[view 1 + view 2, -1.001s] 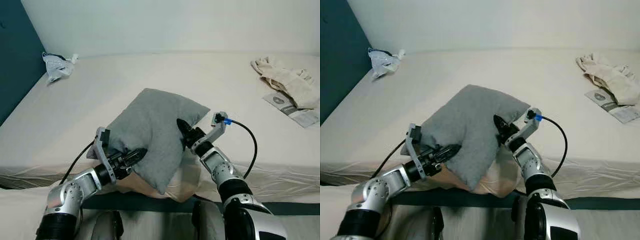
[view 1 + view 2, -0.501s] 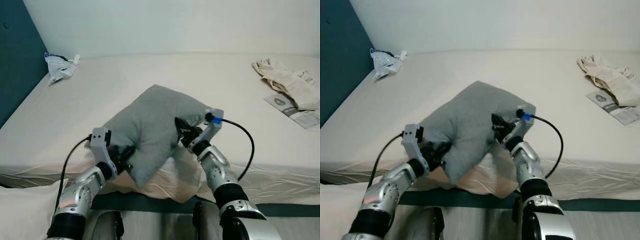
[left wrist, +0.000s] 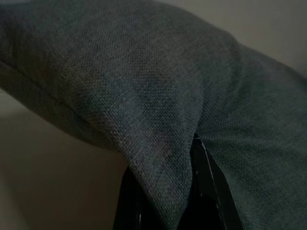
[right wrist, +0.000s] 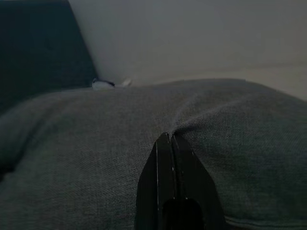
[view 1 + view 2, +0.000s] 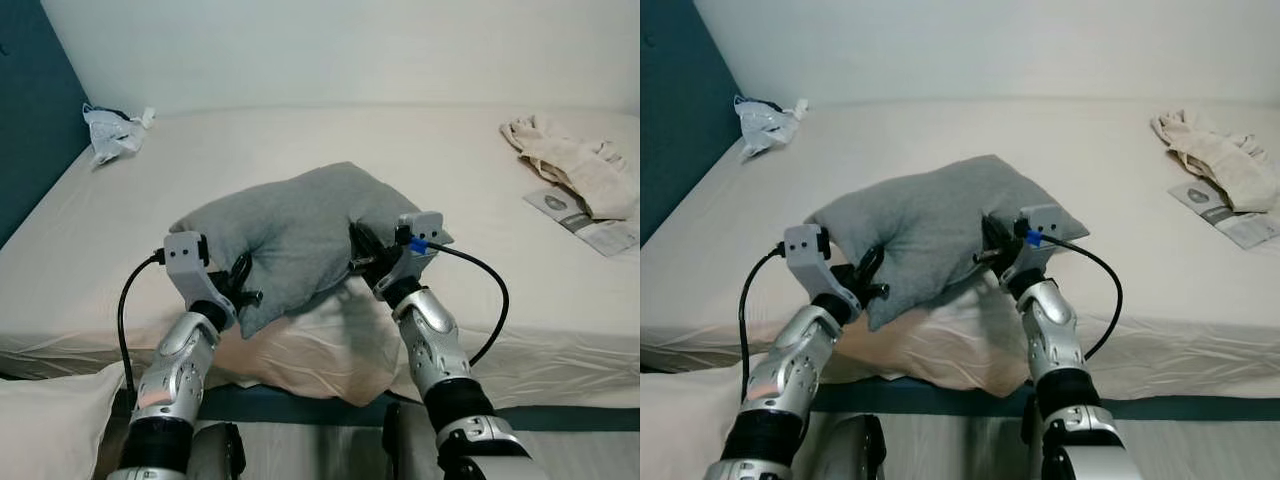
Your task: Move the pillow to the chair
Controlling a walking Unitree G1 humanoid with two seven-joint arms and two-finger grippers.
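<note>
Left eye view: wide cream bed against a pale wall, with a dark teal panel on the left side. Under the near edge, a peach-coloured cushion resting on the mattress.

Above that cushion, grey pillow lifted clear of the bed, lying nearly flat, carried by both grippers. Probably held this way to keep so soft a thing from sagging or swinging during the walk to the chair.

Left gripper at the lower left corner of the pillow; in left wrist view, fingers clamped on a fold of the grey cloth. Right gripper at the near side of the pillow, right of its middle; in right wrist view, fingers pressed together with pinched fabric gathered at the tips, so closed on the pillow too.

Far right on the bed, crumpled beige cloth and beside it a printed paper. Far left corner, small white bag. All well apart from the pillow.
</note>
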